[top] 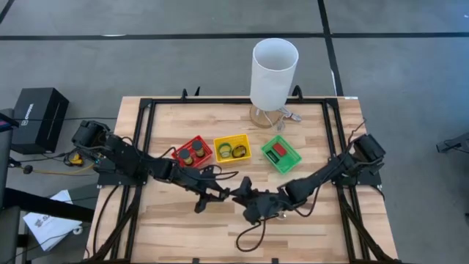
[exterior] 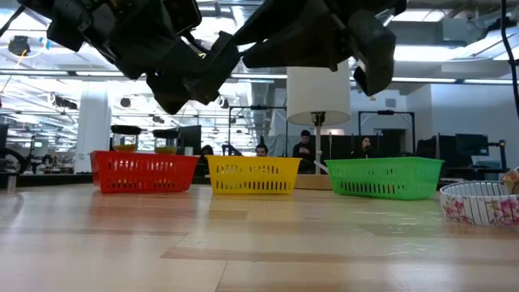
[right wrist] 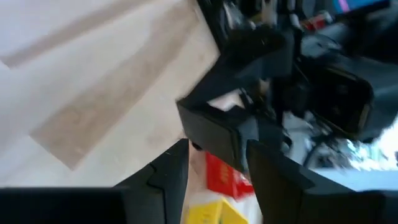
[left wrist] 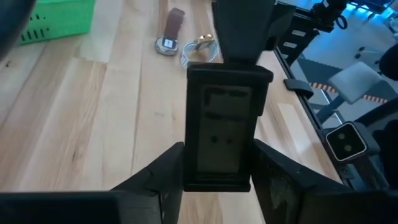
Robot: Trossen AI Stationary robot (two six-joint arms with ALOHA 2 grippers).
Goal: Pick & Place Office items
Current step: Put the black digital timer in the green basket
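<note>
Both grippers meet above the table's middle. My left gripper [top: 222, 193] and my right gripper [top: 242, 192] face each other, raised off the wood as the low view shows. A black rectangular piece [left wrist: 221, 137] with a recessed face sits between the left fingers; the right wrist view shows the same black piece [right wrist: 217, 132] between the right fingers. The red basket [top: 193, 152], yellow basket [top: 232, 148] and green basket [top: 281, 155] stand in a row behind, each with small items inside. My left gripper pinches the black piece by its two long sides near the close end [left wrist: 217, 177], one finger [left wrist: 163, 177] on each side. The piece lies along the fingers, lifted clear of the table. My right gripper is still part open at the piece's other end [right wrist: 214, 146], coming level from the table's right; the picture is blurred and the exact spot does not show.
A tall white cylinder [top: 273, 73] stands at the far edge, with a cord and its plug [left wrist: 200, 50] lying near its base. A patterned bowl [exterior: 482, 203] sits at the right. A black cable [top: 253, 236] loops on the near wood.
</note>
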